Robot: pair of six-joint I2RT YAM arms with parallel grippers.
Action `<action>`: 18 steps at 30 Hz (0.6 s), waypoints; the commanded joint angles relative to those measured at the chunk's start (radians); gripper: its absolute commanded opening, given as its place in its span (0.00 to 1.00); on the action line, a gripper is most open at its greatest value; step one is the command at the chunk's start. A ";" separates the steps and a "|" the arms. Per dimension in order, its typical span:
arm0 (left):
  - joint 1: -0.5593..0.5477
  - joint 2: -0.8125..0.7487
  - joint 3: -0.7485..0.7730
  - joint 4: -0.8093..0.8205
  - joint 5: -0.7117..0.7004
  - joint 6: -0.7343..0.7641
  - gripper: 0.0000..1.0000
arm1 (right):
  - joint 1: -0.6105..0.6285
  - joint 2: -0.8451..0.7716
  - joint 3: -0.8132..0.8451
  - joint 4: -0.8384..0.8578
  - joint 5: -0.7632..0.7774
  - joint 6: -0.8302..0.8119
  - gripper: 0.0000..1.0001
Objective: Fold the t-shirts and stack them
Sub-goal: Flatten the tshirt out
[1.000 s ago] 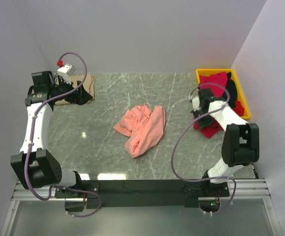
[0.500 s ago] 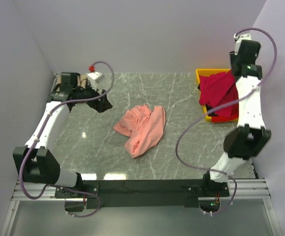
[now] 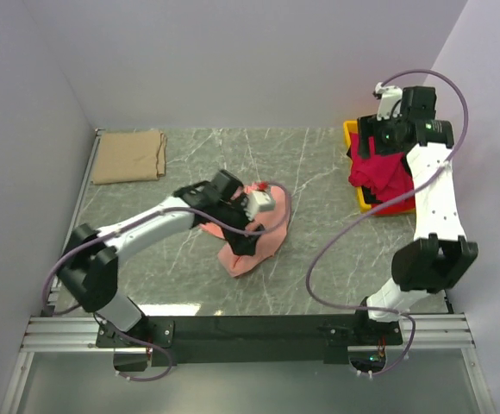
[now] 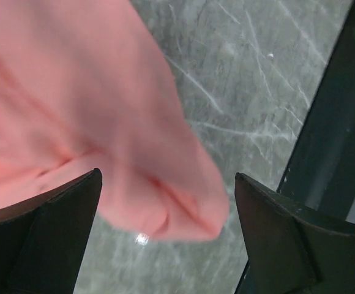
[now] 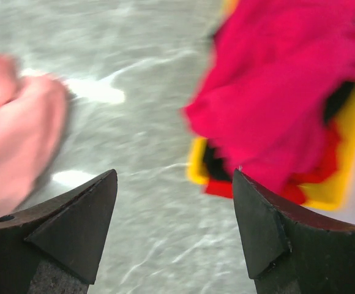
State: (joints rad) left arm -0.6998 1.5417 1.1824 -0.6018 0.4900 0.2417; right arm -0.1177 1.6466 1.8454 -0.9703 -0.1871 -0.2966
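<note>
At tabletop (image 3: 319, 267) centre, the crumpled salmon tee (image 3: 267, 237) lies under my left fingers (image 4: 43, 245), spread wide and gripping nothing. Right fingers (image 5: 73, 233) are likewise released, high over the crimson tees (image 3: 379, 164) in the far-right bin (image 3: 351, 129). I judge the salmon fold is just starting. Next: pinch an edge, drag it flat.

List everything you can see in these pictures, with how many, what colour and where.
salmon-pink t-shirt: one, pink, crumpled mid-table
tan-beige t-shirt: one, tan, folded flat, far left corner
crimson-red t-shirts: count unclear, red, heaped in the bin, spilling over its rim
yellow bin: one, yellow, far right corner
table: one, grey-green marble
left gripper: one, black, open, over the salmon-pink t-shirt
right gripper: one, black, open, empty, raised near the yellow bin
</note>
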 commanded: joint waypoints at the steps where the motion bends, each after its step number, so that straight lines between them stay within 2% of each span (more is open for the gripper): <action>1: -0.102 0.104 0.022 0.088 -0.188 -0.094 0.94 | 0.010 -0.051 -0.119 -0.024 -0.147 0.010 0.82; 3: -0.130 0.183 0.046 0.093 -0.250 -0.108 0.87 | 0.010 -0.053 -0.179 -0.030 -0.176 0.007 0.81; 4: -0.135 0.208 0.065 0.082 -0.254 -0.113 0.67 | 0.009 -0.056 -0.198 -0.028 -0.183 0.007 0.80; 6: -0.133 0.268 0.138 0.054 -0.266 -0.128 0.45 | 0.010 -0.064 -0.248 -0.002 -0.189 0.014 0.80; 7: -0.135 0.277 0.160 0.039 -0.274 -0.130 0.28 | 0.010 -0.068 -0.259 0.004 -0.196 0.014 0.80; 9: -0.135 0.278 0.232 0.025 -0.260 -0.121 0.07 | 0.010 -0.067 -0.278 0.018 -0.198 0.019 0.79; 10: -0.130 0.270 0.258 0.011 -0.210 -0.114 0.01 | 0.010 -0.061 -0.278 0.018 -0.201 0.019 0.78; 12: -0.119 0.220 0.343 0.000 -0.124 -0.096 0.00 | 0.007 -0.056 -0.272 0.019 -0.201 0.017 0.77; 13: -0.101 0.193 0.370 0.008 0.007 -0.093 0.00 | 0.006 -0.051 -0.270 0.022 -0.209 0.019 0.77; 14: -0.089 0.166 0.414 0.017 0.071 -0.097 0.00 | 0.004 -0.050 -0.268 0.025 -0.213 0.020 0.76; 16: -0.025 0.080 0.442 0.071 0.210 -0.168 0.00 | 0.003 -0.044 -0.256 0.022 -0.230 0.024 0.76; 17: 0.006 0.031 0.444 0.136 0.323 -0.208 0.00 | 0.003 -0.041 -0.255 0.021 -0.248 0.024 0.76; 18: 0.043 0.008 0.433 0.178 0.369 -0.323 0.00 | 0.003 -0.039 -0.253 0.024 -0.256 0.024 0.76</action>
State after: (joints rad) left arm -0.7498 1.7226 1.5509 -0.5674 0.5617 0.0818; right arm -0.1070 1.6165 1.5566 -0.9752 -0.3920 -0.2806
